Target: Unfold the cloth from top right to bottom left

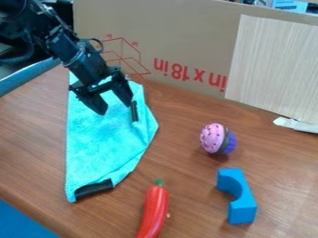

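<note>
The turquoise cloth (102, 139) lies folded on the left part of the wooden table, long and narrow toward the front. A black strip shows at its front corner, and a second, smaller dark strip lies near its right edge, just beside the gripper. Over the cloth's back part hangs my gripper (116, 106), its two fingers spread apart and open, with no cloth seen between them. Whether the fingertips touch the cloth I cannot tell. The arm comes in from the upper left and covers some of the cloth's back end.
Right of the cloth lies a pink and purple toy cupcake (214, 138). A blue arch block (238, 197) is at the front right, and a red toy pepper (154, 211) lies near the front edge. A cardboard wall (180, 28) stands along the back.
</note>
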Available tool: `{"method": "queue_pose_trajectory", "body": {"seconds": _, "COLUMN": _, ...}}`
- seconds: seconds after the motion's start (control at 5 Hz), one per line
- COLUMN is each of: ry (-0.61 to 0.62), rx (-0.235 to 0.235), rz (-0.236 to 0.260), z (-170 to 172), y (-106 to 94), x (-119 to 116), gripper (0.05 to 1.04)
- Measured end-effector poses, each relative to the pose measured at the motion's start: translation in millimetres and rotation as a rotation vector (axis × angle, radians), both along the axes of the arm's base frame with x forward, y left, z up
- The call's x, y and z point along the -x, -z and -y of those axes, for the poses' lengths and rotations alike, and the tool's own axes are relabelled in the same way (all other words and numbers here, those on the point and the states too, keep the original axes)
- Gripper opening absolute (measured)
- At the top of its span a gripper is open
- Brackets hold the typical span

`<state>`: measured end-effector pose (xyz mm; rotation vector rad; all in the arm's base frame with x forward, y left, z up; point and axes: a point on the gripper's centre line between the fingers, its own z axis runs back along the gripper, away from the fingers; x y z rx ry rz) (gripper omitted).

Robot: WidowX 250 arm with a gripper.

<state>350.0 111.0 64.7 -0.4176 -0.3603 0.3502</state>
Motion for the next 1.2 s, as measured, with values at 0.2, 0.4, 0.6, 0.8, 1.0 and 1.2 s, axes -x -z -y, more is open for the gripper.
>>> {"method": "queue_pose_trajectory", "body": {"seconds": 0.2, "ry": -0.002, "rx": 0.006, "rz": -0.016, "z": 4.3, "y": 6.5, "x": -3.0, "gripper": 1.001}}
{"method": "queue_pose_trajectory", "body": {"seconds": 0.4, "ry": 0.001, "rx": 0.002, "rz": -0.019, "z": 6.3, "y": 6.8, "x": -5.5, "gripper": 1.001}}
{"method": "queue_pose_trajectory", "body": {"seconds": 0.6, "ry": 0.003, "rx": 0.005, "rz": -0.036, "z": 9.0, "y": 12.1, "x": -6.6, "gripper": 1.001}}
{"method": "queue_pose_trajectory", "body": {"seconds": 0.8, "ry": 0.008, "rx": 0.0, "rz": -0.033, "z": 12.7, "y": 11.8, "x": -9.1, "gripper": 1.001}}
{"method": "queue_pose_trajectory", "body": {"seconds": 1.0, "ry": 0.006, "rx": -0.009, "rz": -0.025, "z": 14.5, "y": 11.8, "x": -11.9, "gripper": 1.001}}
{"method": "queue_pose_trajectory", "body": {"seconds": 1.2, "ry": 0.007, "rx": -0.016, "rz": -0.021, "z": 19.3, "y": 11.9, "x": -15.1, "gripper": 1.001}}
